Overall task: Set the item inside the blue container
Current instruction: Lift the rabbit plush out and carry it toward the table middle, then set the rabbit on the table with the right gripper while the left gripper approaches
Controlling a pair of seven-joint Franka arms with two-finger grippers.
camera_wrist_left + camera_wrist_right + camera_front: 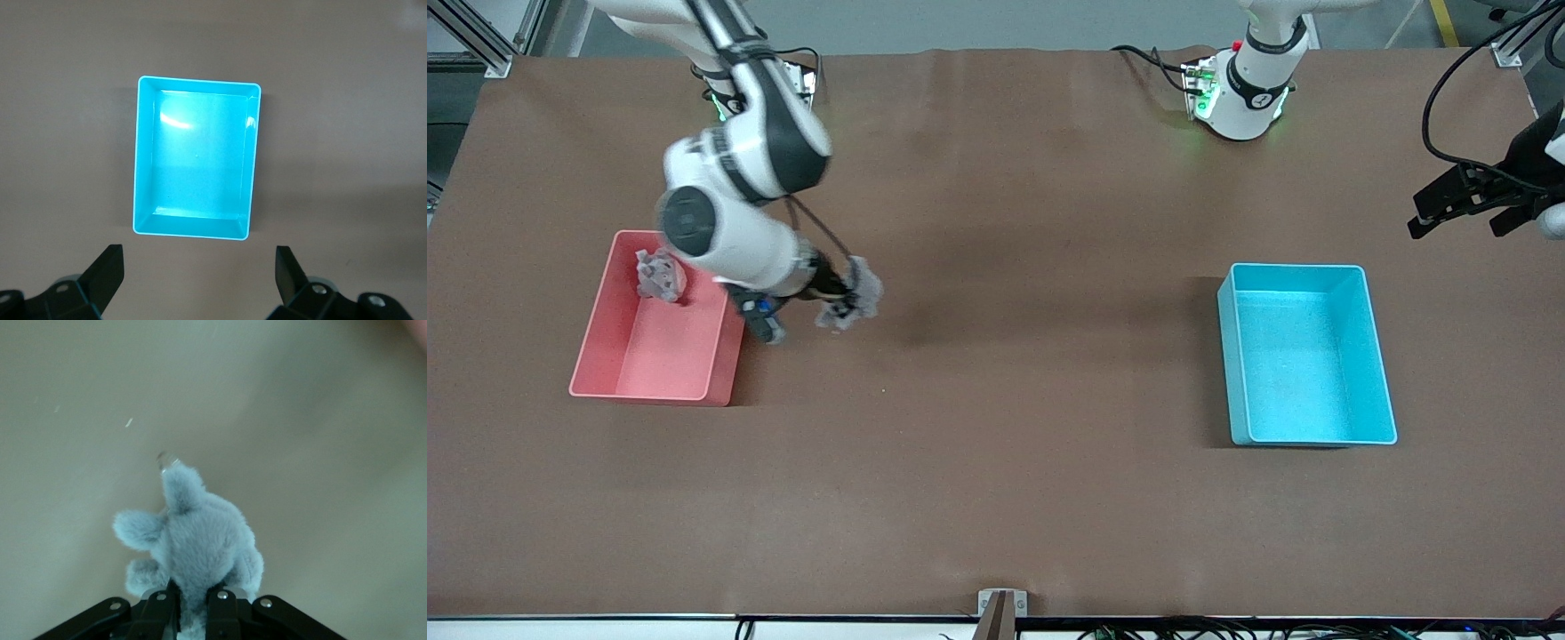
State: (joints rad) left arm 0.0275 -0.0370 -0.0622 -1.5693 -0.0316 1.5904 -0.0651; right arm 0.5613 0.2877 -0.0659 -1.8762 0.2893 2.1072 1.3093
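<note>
My right gripper [838,298] is shut on a grey plush toy [858,298] and holds it in the air over bare table just beside the pink bin [618,373]. The right wrist view shows the plush toy [197,543] squeezed between the black fingers [225,607]. A second grey plush toy [660,276] lies in the pink bin. The blue container [1378,373] stands empty toward the left arm's end of the table. My left gripper [1463,213] hangs open above the table edge; in its wrist view the blue container [143,160] lies below the open gripper [199,273].
Brown mat covers the table. Both arm bases [1240,98] stand at the edge farthest from the front camera. Black cables [1463,71] hang near the left arm. A small bracket [1001,604] sits at the nearest table edge.
</note>
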